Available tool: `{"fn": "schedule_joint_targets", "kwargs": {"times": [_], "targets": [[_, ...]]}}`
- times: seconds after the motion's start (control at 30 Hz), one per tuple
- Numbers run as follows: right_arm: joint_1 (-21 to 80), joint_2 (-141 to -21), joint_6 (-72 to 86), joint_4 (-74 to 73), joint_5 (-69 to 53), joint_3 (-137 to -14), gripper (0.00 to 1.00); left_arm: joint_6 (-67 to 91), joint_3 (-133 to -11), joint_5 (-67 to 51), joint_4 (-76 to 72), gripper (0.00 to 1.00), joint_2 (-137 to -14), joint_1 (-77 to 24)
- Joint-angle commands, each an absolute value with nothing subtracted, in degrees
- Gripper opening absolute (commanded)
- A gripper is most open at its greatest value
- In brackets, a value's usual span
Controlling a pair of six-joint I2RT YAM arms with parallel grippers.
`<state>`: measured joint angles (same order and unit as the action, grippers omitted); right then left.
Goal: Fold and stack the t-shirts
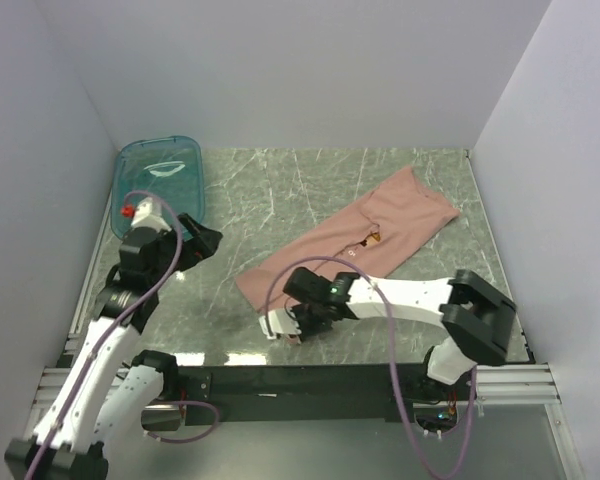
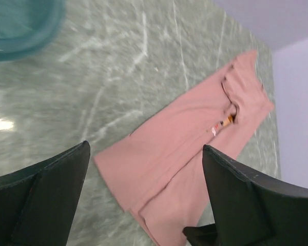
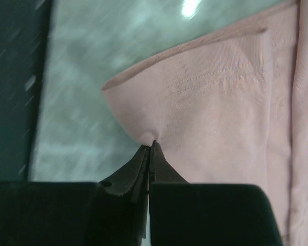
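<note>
T-shirt [image 1: 355, 240]: hem corner is pinched in closed right gripper [image 3: 150, 149], best drawn across slowly; left gripper [image 1: 202, 240] held wide, empty.

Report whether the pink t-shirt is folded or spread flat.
Partly folded: the pink t-shirt lies as a long narrow band with overlapping layers. The right gripper pinches its near corner.

You're looking at a lab robot cell: plain pale panel walls [image 1: 280, 70] boxing in a marble-pattern tabletop [image 1: 280, 190], aluminium extrusion frame [image 1: 525, 382] along the near edge, left arm [image 1: 90, 360] and right arm [image 1: 410, 293] bolted there.
</note>
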<state>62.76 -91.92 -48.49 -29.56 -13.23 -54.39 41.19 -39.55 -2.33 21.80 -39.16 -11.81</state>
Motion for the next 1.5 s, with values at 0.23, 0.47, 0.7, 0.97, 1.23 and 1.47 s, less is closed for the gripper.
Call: {"fn": "schedule_joint_targets", "kwargs": {"times": [0.23,0.47,0.7,0.97,1.23,1.47], "targets": [[61.1,-73.0,-53.4,-42.9,-17.0,-46.3,0.36,38.7,-45.9,-23.1,-3.2,0.92,-69.2,-13.5],[38.2,-67.8,-51.7,-45.4,-21.8,-53.6,0.43,33.5,-61.9,-23.9,-1.9,0.88,-93.0,-22.9],[5.0,-67.7,-30.2,-32.0,-26.7,-57.6,0.49,29.9,-85.4,-23.9,7.4,0.81,-114.3,-28.0],[-8.6,-69.0,-21.9,-29.9,-35.9,-54.3,0.50,26.8,-112.0,-27.2,21.4,0.85,-136.8,-31.2],[-10.5,-69.5,-20.2,-28.8,-36.9,-52.6,0.50,29.4,-121.4,-29.2,23.0,0.64,-145.7,-32.3],[-11.9,-71.5,-19.8,-28.7,-38.1,-53.3,0.50,30.6,-123.1,-30.3,23.7,0.48,-148.6,-34.5]]}}
